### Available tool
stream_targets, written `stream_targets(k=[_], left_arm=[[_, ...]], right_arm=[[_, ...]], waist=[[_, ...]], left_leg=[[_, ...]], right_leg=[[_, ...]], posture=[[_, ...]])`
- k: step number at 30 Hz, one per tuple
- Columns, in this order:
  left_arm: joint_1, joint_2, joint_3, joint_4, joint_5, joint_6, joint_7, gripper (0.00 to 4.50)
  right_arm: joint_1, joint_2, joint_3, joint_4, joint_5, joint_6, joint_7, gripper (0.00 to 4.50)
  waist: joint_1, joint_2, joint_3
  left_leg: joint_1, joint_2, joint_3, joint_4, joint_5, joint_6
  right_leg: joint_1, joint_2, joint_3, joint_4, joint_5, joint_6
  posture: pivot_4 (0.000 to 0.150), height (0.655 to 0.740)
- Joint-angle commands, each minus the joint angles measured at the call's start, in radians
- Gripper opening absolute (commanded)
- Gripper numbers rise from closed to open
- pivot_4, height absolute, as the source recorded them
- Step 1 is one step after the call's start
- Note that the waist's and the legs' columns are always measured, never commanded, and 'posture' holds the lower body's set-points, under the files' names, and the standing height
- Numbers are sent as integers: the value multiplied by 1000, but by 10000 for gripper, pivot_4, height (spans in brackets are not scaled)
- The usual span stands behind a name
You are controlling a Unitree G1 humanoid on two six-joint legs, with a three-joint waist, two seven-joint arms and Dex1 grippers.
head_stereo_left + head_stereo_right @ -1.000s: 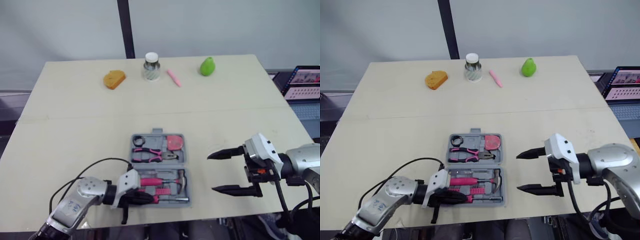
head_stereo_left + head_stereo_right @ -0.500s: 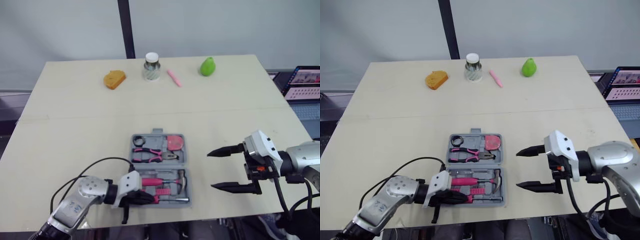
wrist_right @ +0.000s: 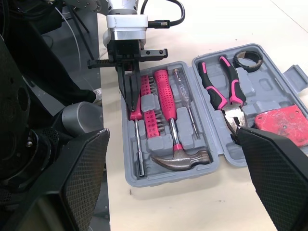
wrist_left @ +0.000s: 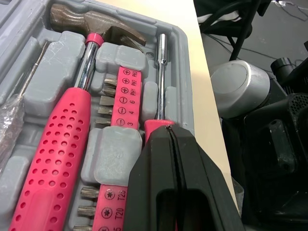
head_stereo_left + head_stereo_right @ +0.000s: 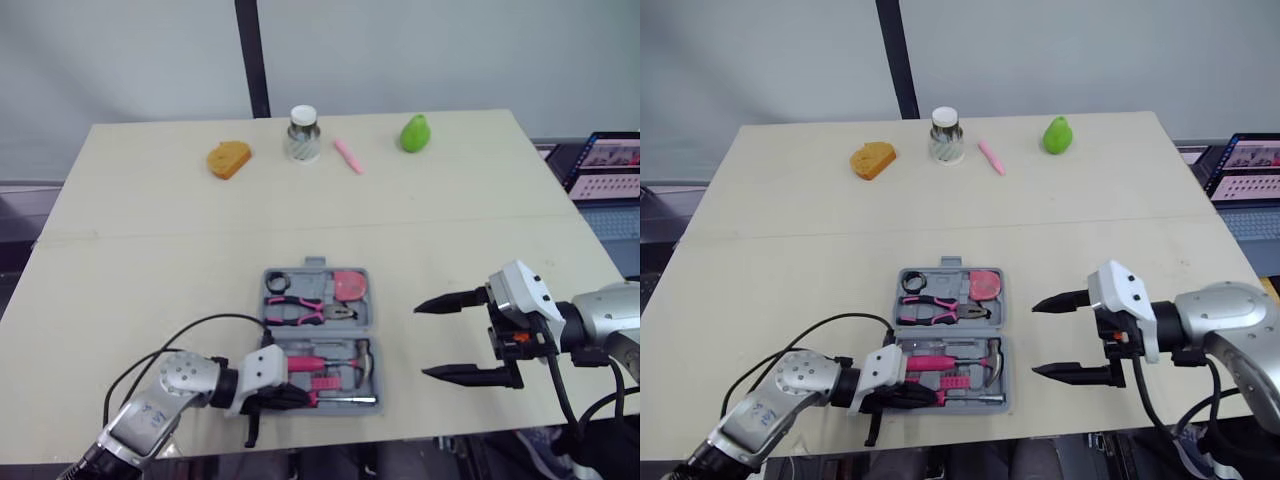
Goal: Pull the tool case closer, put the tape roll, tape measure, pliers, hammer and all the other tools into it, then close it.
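The grey tool case (image 5: 372, 300) lies open near the table's front edge. Its far half holds a black tape roll (image 5: 277, 282), pink-handled pliers (image 5: 300, 309) and a pink tape measure (image 5: 349, 285). The near half holds a hammer (image 4: 91, 29), a pink bit strip (image 4: 118, 106) and a pink-handled screwdriver (image 4: 161, 67). My left gripper (image 5: 270, 397) is shut, its tips resting on the screwdriver's handle at the case's near left corner. My right gripper (image 5: 421, 343) hovers open to the right of the case, holding nothing.
Along the table's far edge stand an orange object (image 5: 228, 158), a lidded jar (image 5: 302, 133), a pink marker (image 5: 347, 155) and a green pear (image 5: 414, 132). A laptop (image 5: 605, 165) sits beyond the right edge. The case's near side is close to the front edge.
My left gripper has stayed almost still over the case's near half. The right gripper has stayed almost still.
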Motion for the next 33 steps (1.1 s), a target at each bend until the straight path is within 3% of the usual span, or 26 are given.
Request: stream_targets(k=[1,4,8,14,18,22,28,33], left_arm=[[26,23,-50,61,71,20,8,392],[30,8,-32,44,31,28,2,392],[47,-11,54,-57,-123,109,-15,392],[57,24,372,-155,-362,308,63,392],[95,57,591,-105,-357,308,137,392],[181,83,749,-37,-309,256,166,12013],[288,81,853,88,-225,118,173,42737],[278,74,849,152,-203,52,179,44424]], right_arm=[[-6,-12,-34,-25,18,2,-3,45000],[-4,-12,-36,-27,20,3,-4,45000],[4,-1,-44,-26,38,17,-17,45000],[37,39,-69,27,33,19,-60,45000],[79,75,-77,115,-18,-20,-83,45000],[88,117,-92,246,-61,-60,-113,45000],[86,182,-87,442,-148,-151,-144,45000],[63,241,-69,531,-208,-220,-162,45000]], waist=[[0,0,0],[0,0,0],[0,0,0],[0,-2,2],[-1,-2,2],[-6,-2,2],[-5,-2,2],[-2,-2,2]], left_leg=[[0,0,0,0,0,0],[0,0,0,0,0,0],[0,0,0,0,0,0],[-1,1,-1,0,1,-1],[0,0,-1,0,1,0],[0,0,1,-1,1,0],[0,1,3,-3,0,-1],[0,1,3,-3,0,-2]], right_leg=[[0,0,0,0,0,0],[0,0,0,0,0,0],[0,0,0,0,0,0],[0,0,1,0,0,0],[1,0,0,1,0,0],[0,8,1,4,0,0],[-2,10,1,3,0,0],[-3,9,2,3,0,0]], posture=[[1500,7400],[1500,7400],[1500,7400],[1500,7400],[1500,7400],[1500,7400],[1500,7400],[1500,7400]])
